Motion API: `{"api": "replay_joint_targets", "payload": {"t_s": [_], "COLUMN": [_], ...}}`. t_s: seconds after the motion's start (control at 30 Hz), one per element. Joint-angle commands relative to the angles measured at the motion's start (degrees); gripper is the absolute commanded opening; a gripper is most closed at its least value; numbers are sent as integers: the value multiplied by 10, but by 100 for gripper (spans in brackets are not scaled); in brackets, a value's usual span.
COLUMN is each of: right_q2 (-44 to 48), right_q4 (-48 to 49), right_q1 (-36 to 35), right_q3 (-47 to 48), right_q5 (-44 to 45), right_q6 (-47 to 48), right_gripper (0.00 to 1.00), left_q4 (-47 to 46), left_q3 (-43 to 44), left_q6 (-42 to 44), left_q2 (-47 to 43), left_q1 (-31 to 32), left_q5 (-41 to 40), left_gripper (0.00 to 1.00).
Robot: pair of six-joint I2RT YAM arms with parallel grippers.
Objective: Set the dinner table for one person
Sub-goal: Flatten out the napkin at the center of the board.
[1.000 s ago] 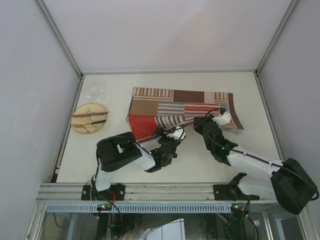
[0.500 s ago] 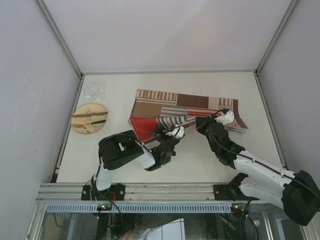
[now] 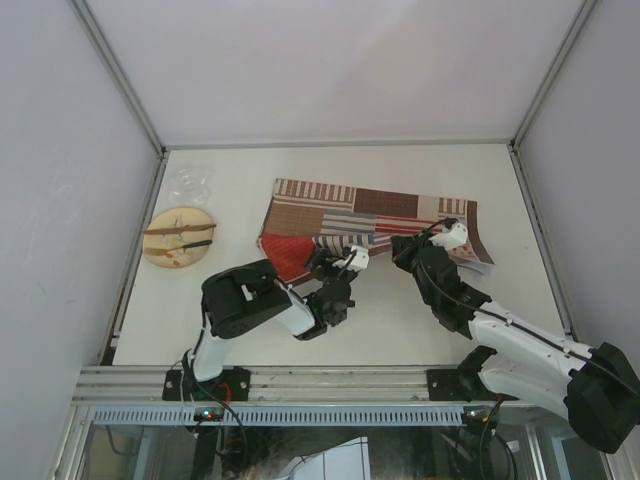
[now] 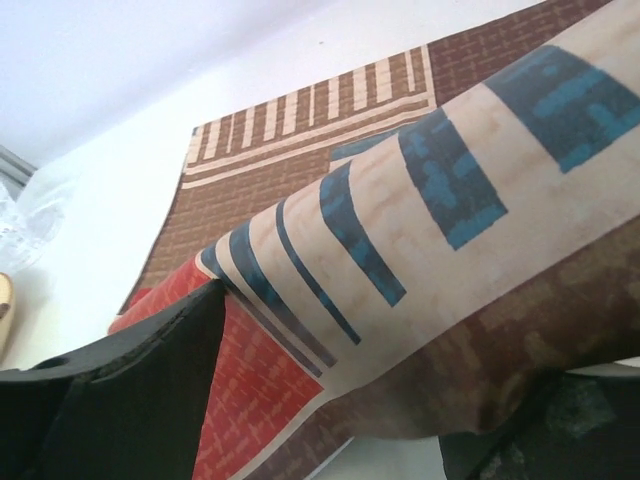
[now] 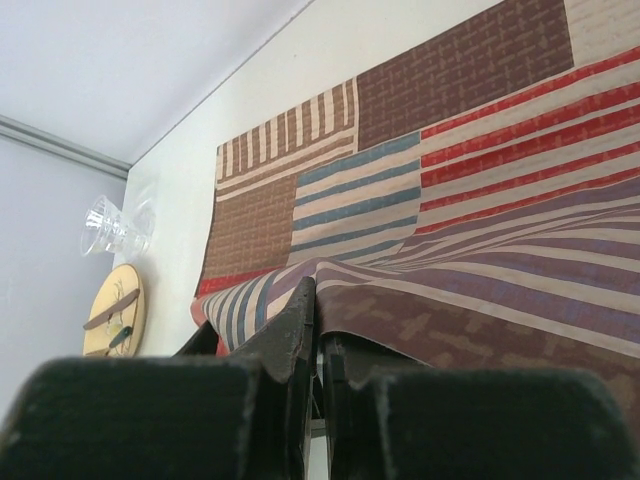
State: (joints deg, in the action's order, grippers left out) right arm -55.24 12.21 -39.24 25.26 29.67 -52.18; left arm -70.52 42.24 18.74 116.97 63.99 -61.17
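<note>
White worktop [image 3: 420,170] spans whole floor beneath arms. Striped placemat [image 3: 380,210] at its middle, near edge lifted off (buckled into fold). Left fingers [image 4: 150,390] spread wide, straddling fold. Right fingers [image 5: 290,340] pinched closed on placemat's near edge.

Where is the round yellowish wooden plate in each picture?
Top external: the round yellowish wooden plate sits at the middle left.
Left wrist: only a thin tan sliver at the left edge, probably the plate.
Right wrist: lower left, just below the clear glass.
Shared landmark: the striped patchwork placemat, which shows in all three views.
</note>
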Motion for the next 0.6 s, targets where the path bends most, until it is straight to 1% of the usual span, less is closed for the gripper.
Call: {"api": "replay_joint_targets", "payload": {"t_s": [0.0, 0.2, 0.57], "right_q2": [20, 21, 24], "right_q4": [26, 25, 29], "right_q1": [-6, -8, -10], "right_q3": [23, 20, 8], "right_q5": [0, 4, 6], "right_q6": [13, 12, 9], "right_gripper": [0, 0, 0], "left_q4": [-100, -107, -114], "left_q3": [20, 23, -12], "left_q6": [46, 81, 137], "left_q2": [-21, -43, -119], "left_q1": [-1, -3, -19], "left_q5": [-51, -61, -61], "left_gripper": [74, 73, 74]}}
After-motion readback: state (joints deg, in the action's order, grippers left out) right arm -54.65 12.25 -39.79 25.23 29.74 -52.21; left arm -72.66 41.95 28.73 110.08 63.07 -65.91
